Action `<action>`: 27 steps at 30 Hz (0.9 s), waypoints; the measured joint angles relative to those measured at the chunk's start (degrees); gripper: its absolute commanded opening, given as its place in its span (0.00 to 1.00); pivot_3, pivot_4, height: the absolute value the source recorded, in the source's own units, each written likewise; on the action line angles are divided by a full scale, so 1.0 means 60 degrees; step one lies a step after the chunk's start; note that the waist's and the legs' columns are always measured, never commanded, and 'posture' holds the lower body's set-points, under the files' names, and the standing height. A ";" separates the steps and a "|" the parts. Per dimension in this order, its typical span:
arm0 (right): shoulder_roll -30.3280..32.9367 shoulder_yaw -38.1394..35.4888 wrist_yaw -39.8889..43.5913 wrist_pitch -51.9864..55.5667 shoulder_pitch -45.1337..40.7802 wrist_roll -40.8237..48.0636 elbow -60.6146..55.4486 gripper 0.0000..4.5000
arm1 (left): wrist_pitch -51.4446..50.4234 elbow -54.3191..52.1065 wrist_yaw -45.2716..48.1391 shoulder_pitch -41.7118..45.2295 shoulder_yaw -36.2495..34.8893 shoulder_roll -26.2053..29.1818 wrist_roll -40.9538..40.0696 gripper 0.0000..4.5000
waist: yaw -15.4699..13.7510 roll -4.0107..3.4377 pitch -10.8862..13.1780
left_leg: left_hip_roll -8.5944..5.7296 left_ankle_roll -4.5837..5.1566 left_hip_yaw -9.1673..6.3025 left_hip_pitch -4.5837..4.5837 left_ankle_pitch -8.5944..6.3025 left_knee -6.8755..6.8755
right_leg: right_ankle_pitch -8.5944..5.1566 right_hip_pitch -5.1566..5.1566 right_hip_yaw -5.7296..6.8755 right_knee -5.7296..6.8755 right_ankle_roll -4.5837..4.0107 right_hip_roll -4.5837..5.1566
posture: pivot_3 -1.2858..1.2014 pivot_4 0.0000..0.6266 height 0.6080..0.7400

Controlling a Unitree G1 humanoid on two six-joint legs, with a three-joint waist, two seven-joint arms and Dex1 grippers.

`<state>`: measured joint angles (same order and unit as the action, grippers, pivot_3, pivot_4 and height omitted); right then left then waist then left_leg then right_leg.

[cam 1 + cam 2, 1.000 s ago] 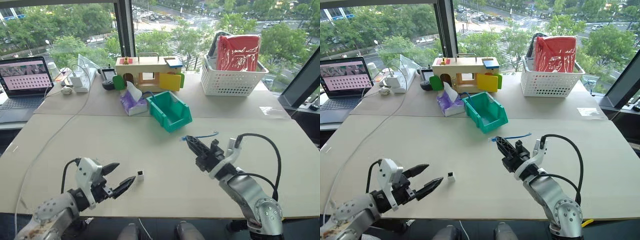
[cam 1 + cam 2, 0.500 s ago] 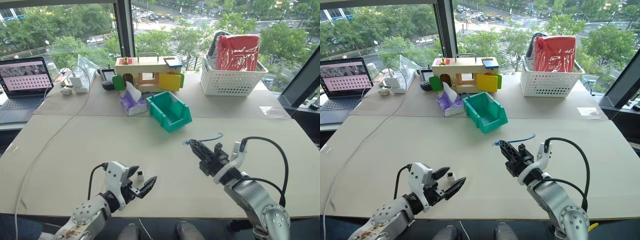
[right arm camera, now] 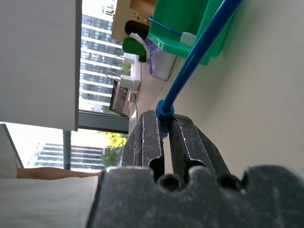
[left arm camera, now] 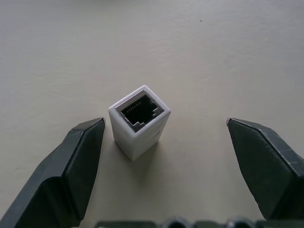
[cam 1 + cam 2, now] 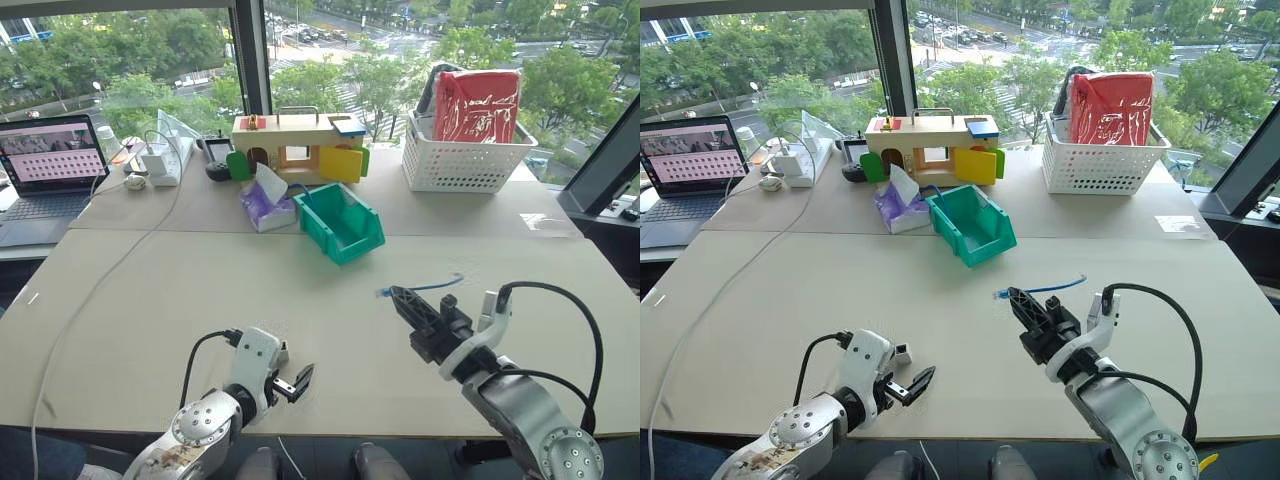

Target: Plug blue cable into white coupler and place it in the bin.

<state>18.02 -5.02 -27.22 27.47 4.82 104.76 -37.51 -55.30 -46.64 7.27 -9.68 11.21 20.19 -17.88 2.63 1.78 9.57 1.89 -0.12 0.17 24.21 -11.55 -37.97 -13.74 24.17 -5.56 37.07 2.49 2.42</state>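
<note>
White coupler [image 4: 139, 121] upright on bench [image 5: 320, 290], socket up, between spread fingers of left hand [image 5: 902, 381], untouched. Right hand [image 3: 164, 124] clamped on blue cable [image 5: 432, 286], raised mid-right. Bin [image 5: 340, 222] far centre, before window. Left wrist view reveals socket contacts.

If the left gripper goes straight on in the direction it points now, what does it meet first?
Most likely the white coupler. It stands upright on the table, its dark port facing up, between the open fingers of the left gripper and touching neither. Past it the left wrist view shows bare tabletop.
</note>
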 measured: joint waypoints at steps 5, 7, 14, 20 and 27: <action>-0.0131 0.0080 -0.0062 -0.0215 0.0128 -0.0087 -0.0135 0.00 | -0.0791 -0.0194 -0.0375 0.0277 0.0003 -0.0189 0.0020 0.98 | 0.0011 -0.0021 -0.0013 | 0.0000 0.0000 0.0000 -0.0004 0.0000 0.0000 | -0.0002 -0.0001 0.0001 0.0001 -0.0003 -0.0001 | 0.52 0.24 0.81; -0.0131 0.0122 -0.0062 -0.0252 0.0138 -0.0117 -0.0154 0.00 | -0.0977 -0.0222 -0.0458 0.0370 0.0001 -0.0253 0.0021 0.98 | 0.0008 -0.0027 -0.0016 | 0.0000 0.0000 0.0001 -0.0005 0.0000 0.0000 | -0.0008 -0.0001 0.0000 0.0001 -0.0012 -0.0001 | 0.52 0.24 0.81; -0.0153 0.0226 0.0007 -0.0335 0.0114 -0.0261 -0.0159 0.00 | -0.1410 -0.0226 -0.0659 0.0621 -0.0051 -0.0485 0.0030 0.87 | -0.0002 -0.0033 -0.0022 | -0.0002 0.0000 -0.0001 -0.0004 0.0000 0.0000 | -0.0009 -0.0002 0.0000 0.0000 -0.0013 -0.0001 | 0.52 0.24 0.81; -0.0355 0.0304 0.0169 -0.0372 -0.0036 -0.0495 0.0017 0.00 | -0.1506 0.0047 -0.0764 0.0921 -0.0298 -0.0532 0.0194 0.43 | -0.0012 -0.0036 -0.0024 | -0.0006 0.0000 -0.0001 -0.0004 0.0000 0.0000 | -0.0009 -0.0002 0.0000 0.0000 -0.0013 0.0000 | 0.52 0.24 0.81; -0.0956 0.0346 0.0433 -0.0589 -0.0258 -0.0847 0.0372 0.00 | -0.1141 0.0830 0.0446 0.1760 -0.0329 0.0329 -0.0014 0.19 | -0.0042 -0.0037 -0.0025 | -0.0010 0.0000 -0.0002 0.0002 0.0000 0.0000 | -0.0012 0.0000 0.0003 -0.0005 -0.0020 0.0005 | 0.52 0.24 0.81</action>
<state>12.28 -2.94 -24.63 23.94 3.27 99.68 -35.28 -62.14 -41.66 9.95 0.88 9.24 22.17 -17.97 2.38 1.56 9.42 1.83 -0.12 0.15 24.22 -11.55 -37.97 -13.82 24.17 -5.54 37.04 2.37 2.45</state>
